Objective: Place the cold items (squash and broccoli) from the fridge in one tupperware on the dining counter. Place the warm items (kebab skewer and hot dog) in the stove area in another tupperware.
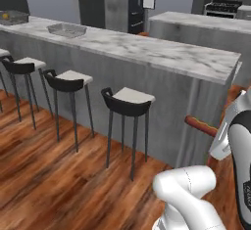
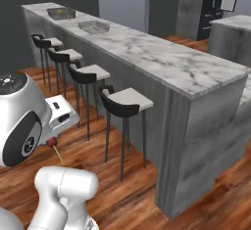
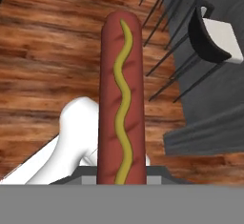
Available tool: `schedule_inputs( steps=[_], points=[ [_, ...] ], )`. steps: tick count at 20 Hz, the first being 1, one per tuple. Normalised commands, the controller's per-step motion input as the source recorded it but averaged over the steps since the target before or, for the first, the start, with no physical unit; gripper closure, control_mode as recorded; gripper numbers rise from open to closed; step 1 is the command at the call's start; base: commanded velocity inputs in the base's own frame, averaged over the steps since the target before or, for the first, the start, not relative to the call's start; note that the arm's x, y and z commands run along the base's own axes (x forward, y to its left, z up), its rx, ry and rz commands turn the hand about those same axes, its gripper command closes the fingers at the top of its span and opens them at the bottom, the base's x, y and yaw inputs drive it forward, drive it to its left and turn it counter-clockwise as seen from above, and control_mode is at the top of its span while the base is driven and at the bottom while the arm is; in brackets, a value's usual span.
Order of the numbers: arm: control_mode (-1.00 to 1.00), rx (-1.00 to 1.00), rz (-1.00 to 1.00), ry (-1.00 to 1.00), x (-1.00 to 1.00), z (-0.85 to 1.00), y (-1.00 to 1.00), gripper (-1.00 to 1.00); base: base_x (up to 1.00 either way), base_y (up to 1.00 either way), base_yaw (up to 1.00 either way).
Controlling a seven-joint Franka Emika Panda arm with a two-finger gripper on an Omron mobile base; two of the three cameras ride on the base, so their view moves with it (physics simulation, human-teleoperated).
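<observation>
The gripper (image 3: 121, 182) is clamped on the hot dog (image 3: 121, 99) — held out over bare wood floor (image 1: 44, 185) off the near end corner of the dining counter (image 1: 162, 53), beside the last stool (image 1: 128, 102) — while two tupperwares (image 1: 67, 29) sit toward the counter's far end.

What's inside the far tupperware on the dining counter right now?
The far tupperware holds something small and yellow; its identity is unclear. Its wall hides the rest. The gripper carries the hot dog.

Stools (image 1: 128, 102) crowd the counter (image 1: 162, 53) front; its marble top lies open.
</observation>
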Motion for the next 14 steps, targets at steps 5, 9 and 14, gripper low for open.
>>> schedule_inputs(
  steps=[5, 9, 14],
  points=[
    [1.00, 0.00, 0.00, 0.00, 0.00, 0.00, 0.00, 1.00, 0.67, 1.00, -0.22],
    [1.00, 0.00, 0.00, 0.00, 0.00, 0.00, 0.00, 1.00, 0.65, 1.00, -0.21],
    [1.00, 0.00, 0.00, 0.00, 0.00, 0.00, 0.00, 1.00, 0.66, 1.00, -0.22]
  ],
)
